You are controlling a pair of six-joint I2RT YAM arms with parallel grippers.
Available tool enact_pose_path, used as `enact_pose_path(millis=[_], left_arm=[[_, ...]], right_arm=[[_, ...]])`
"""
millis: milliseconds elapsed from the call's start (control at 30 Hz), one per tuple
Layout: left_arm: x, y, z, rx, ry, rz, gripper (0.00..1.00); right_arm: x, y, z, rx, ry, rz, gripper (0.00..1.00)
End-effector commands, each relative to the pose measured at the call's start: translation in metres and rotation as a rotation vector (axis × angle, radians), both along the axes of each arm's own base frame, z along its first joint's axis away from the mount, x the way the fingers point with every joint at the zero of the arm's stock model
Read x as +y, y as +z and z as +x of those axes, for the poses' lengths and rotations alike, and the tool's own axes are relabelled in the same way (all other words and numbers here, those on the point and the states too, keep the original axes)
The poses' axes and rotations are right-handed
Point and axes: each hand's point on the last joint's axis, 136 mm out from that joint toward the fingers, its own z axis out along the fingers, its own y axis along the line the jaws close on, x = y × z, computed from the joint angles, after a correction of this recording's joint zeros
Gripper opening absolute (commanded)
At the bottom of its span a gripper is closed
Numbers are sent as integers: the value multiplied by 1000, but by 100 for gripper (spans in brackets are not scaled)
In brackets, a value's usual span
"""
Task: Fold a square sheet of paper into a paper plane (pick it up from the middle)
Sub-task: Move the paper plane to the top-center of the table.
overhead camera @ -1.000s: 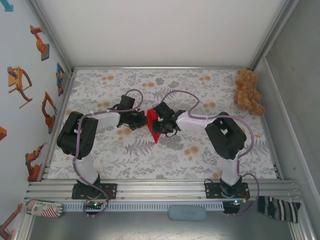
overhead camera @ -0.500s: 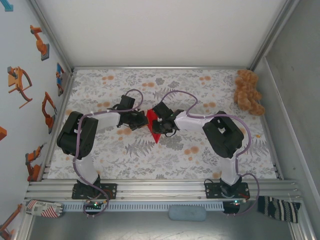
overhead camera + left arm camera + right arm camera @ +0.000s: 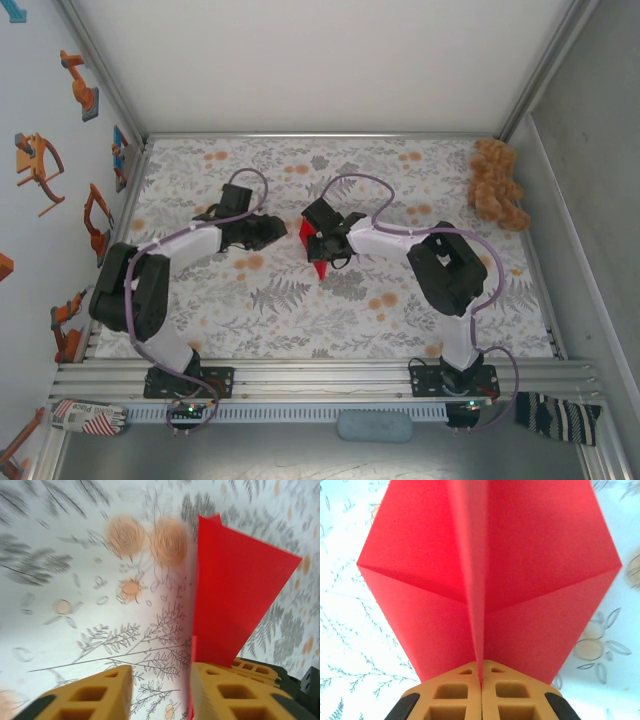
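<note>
Over the flowered cloth (image 3: 300,320), my right gripper (image 3: 481,672) is clamped tight on the paper plane (image 3: 485,570) along its centre crease. My left gripper (image 3: 160,675) stands part-open just beside it, gripping nothing.

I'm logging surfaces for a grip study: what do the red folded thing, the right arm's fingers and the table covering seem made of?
The paper plane: thin matte red paper, going by its sharp creases and glare-free faces. The right fingers: probably hard plastic, mustard, matte, with open square cells. The table covering: printed cloth or vinyl, floral; its weave is too fine to tell.
</note>
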Motion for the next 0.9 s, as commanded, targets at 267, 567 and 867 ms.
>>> enact_pose_path(millis=[267, 567, 867], left_arm=[[77, 25, -14, -74, 170, 234, 79], [77, 21, -18, -72, 153, 232, 93], [72, 15, -16, -50, 139, 219, 94]], right_arm=[[-50, 17, 73, -80, -55, -148, 6], [-66, -2, 106, -35, -92, -151, 7], [-76, -14, 109, -15, -105, -170, 17]])
